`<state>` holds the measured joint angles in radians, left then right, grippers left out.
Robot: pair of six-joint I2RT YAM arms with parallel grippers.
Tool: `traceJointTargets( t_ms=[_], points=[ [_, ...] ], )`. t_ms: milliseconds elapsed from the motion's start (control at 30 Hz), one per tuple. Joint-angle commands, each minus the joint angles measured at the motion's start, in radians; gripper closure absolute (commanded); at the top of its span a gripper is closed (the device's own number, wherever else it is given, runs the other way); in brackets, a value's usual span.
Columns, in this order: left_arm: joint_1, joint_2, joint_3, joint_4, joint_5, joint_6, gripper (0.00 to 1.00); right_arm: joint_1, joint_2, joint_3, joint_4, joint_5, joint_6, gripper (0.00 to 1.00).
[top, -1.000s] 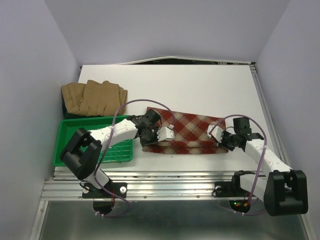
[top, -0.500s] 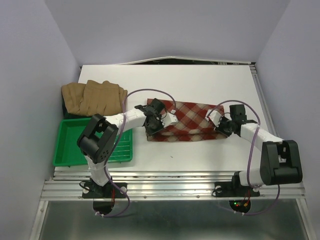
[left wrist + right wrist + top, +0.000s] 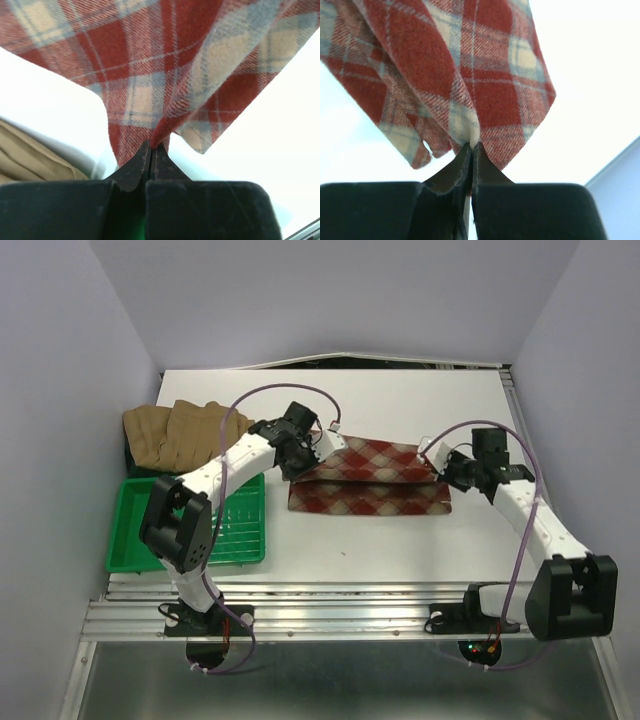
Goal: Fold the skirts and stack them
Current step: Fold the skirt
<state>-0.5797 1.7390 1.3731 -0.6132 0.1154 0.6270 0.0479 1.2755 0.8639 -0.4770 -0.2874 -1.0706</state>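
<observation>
Carried rearward and lifted since a second ago: near edge of upper layer of red-and-cream plaid cloth skirt point(image 3: 372, 485), near fold lying midway across white table point(image 3: 400, 400). Heaped at left rear, tan-brown plain skirts point(image 3: 185, 430); just in front, green ribbed plastic tray point(image 3: 130, 530). Clamped tight on plaid's near left corner, left gripper point(image 3: 151, 147); pinched closed on near right corner, right gripper point(image 3: 471, 146).

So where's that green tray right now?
In the top view, the tray sits on the left, just nearer the robot than the tan skirts and left of the plaid skirt.
</observation>
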Motion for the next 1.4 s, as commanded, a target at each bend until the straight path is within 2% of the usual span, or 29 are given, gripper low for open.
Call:
traceJointTargets(
  t_ms=[0, 100, 233, 300, 333, 367, 433, 467, 500, 567, 667, 733, 767, 900, 967, 1000, 1033, 1100, 1267, 1367],
  points=[
    [-0.02, -0.079, -0.074, -0.091, -0.022, 0.023, 1.0, 0.0, -0.123, -0.057, -0.115, 0.002, -0.095, 0.99],
    [-0.035, -0.091, -0.167, -0.056, -0.002, 0.023, 1.0, 0.0, -0.137, -0.186, -0.049, 0.001, -0.106, 0.99],
    [-0.063, -0.062, -0.258, 0.009, 0.026, 0.014, 1.0, 0.0, -0.061, -0.276, 0.035, 0.017, -0.111, 0.99],
    [-0.072, -0.047, -0.308, 0.047, 0.02, 0.008, 1.0, 0.0, -0.048, -0.298, 0.052, 0.021, -0.112, 0.96],
    [-0.072, -0.027, -0.321, 0.093, 0.009, 0.005, 1.0, 0.0, -0.05, -0.301, 0.054, 0.016, -0.109, 0.89],
    [-0.072, -0.016, -0.339, 0.11, -0.011, 0.0, 0.93, 0.0, -0.062, -0.302, 0.04, 0.001, -0.109, 0.64],
    [-0.071, -0.007, -0.342, 0.127, -0.016, 0.002, 0.77, 0.0, -0.091, -0.284, 0.008, -0.025, -0.1, 0.4],
    [-0.071, -0.016, -0.342, 0.128, -0.016, 0.0, 0.66, 0.0, -0.128, -0.273, -0.029, -0.03, -0.097, 0.37],
    [-0.071, -0.028, -0.336, 0.115, 0.001, -0.003, 0.6, 0.0, -0.148, -0.252, -0.044, -0.03, -0.077, 0.35],
    [-0.071, -0.081, -0.315, 0.084, 0.045, -0.003, 0.4, 0.0, -0.186, -0.232, -0.058, -0.018, -0.068, 0.34],
    [-0.071, -0.179, -0.261, 0.026, 0.159, 0.01, 0.39, 0.0, -0.24, -0.143, -0.128, -0.05, -0.03, 0.3],
    [-0.069, -0.252, -0.247, 0.004, 0.184, 0.013, 0.39, 0.0, -0.24, -0.064, -0.181, -0.091, 0.004, 0.27],
    [-0.071, -0.275, -0.234, 0.0, 0.208, 0.011, 0.39, 0.0, -0.232, 0.023, -0.227, -0.14, 0.029, 0.25],
    [-0.068, -0.325, -0.207, 0.044, 0.202, -0.056, 0.39, 0.0, -0.118, 0.185, -0.23, -0.197, 0.162, 0.27],
    [-0.066, -0.259, -0.186, 0.07, 0.166, -0.105, 0.46, 0.0, 0.031, 0.23, -0.209, -0.202, 0.173, 0.32],
    [-0.065, -0.259, -0.172, 0.07, 0.153, -0.122, 0.49, 0.0, 0.031, 0.239, -0.2, -0.199, 0.184, 0.32],
    [-0.063, -0.206, -0.164, 0.069, 0.144, -0.136, 0.55, 0.0, 0.103, 0.247, -0.175, -0.19, 0.19, 0.34],
    [-0.062, -0.158, -0.152, 0.073, 0.129, -0.18, 0.6, 0.0, 0.171, 0.274, -0.16, -0.185, 0.211, 0.37],
    [-0.062, -0.03, -0.16, 0.115, 0.098, -0.251, 0.7, 0.0, 0.344, 0.311, -0.086, -0.157, 0.245, 0.4],
    [-0.051, 0.033, -0.16, 0.127, 0.09, -0.276, 0.73, 0.0, 0.386, 0.288, -0.063, -0.133, 0.232, 0.41]
  ],
)
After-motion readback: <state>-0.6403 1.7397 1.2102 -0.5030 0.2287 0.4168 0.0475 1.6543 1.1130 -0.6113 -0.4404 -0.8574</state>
